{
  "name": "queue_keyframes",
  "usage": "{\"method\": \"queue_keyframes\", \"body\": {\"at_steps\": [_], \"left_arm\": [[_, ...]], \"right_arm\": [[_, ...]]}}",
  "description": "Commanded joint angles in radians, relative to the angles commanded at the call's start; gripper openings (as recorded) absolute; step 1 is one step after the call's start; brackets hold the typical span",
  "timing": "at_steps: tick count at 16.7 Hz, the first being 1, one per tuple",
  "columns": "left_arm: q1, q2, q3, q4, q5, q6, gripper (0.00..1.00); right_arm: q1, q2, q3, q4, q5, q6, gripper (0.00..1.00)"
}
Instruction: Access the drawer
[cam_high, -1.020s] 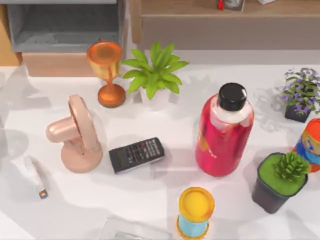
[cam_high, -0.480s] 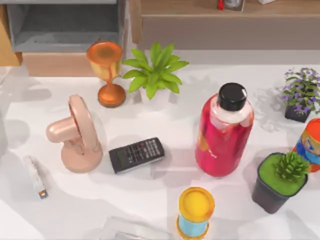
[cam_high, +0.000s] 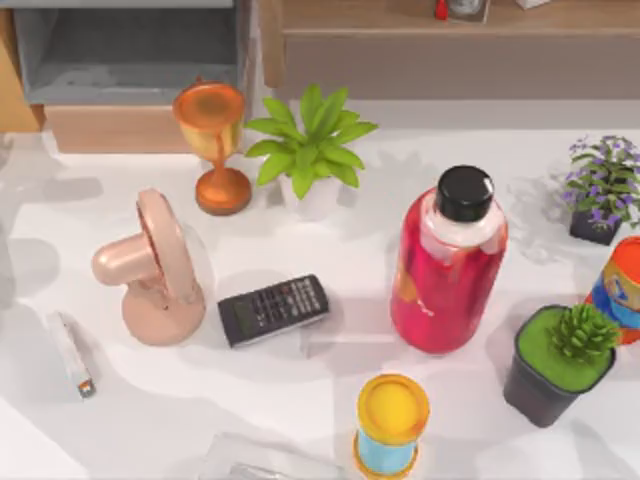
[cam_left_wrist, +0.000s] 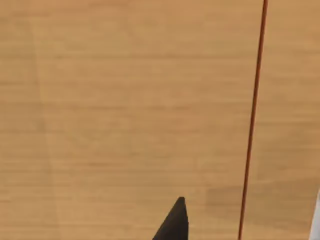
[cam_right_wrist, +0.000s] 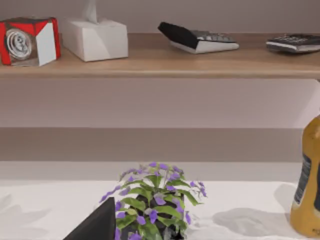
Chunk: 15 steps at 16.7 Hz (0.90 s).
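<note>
The drawer (cam_high: 130, 70) stands open behind the orange goblet (cam_high: 213, 145); reaching in could topple it. Whether the left gripper (cam_left_wrist: 175, 225) is open, I cannot tell.

Top view looks down at a slant on tabletop (cam_high: 330, 410). Left wrist view sits very close against tan wood. Right wrist view faces shelf (cam_right_wrist: 160, 67), level; shares purple-flowered plant (cam_right_wrist: 155, 200) with top view (cam_high: 603, 190).

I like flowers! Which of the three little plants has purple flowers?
The purple-flowered plant in the dark pot at the table's right edge. The broad-leafed green plant and spiky plant in the black pot have none.
</note>
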Motion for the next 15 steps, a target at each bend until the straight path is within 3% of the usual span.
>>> {"method": "queue_keyframes", "body": {"at_steps": [5, 15], "left_arm": [[0.0, 0.0, 0.0, 0.0, 0.0, 0.0, 0.02], [0.005, 0.006, -0.005, -0.007, 0.001, -0.005, 0.0]], "right_arm": [[0.0, 0.0, 0.0, 0.0, 0.0, 0.0, 1.0], [0.0, 0.0, 0.0, 0.0, 0.0, 0.0, 1.0]]}}
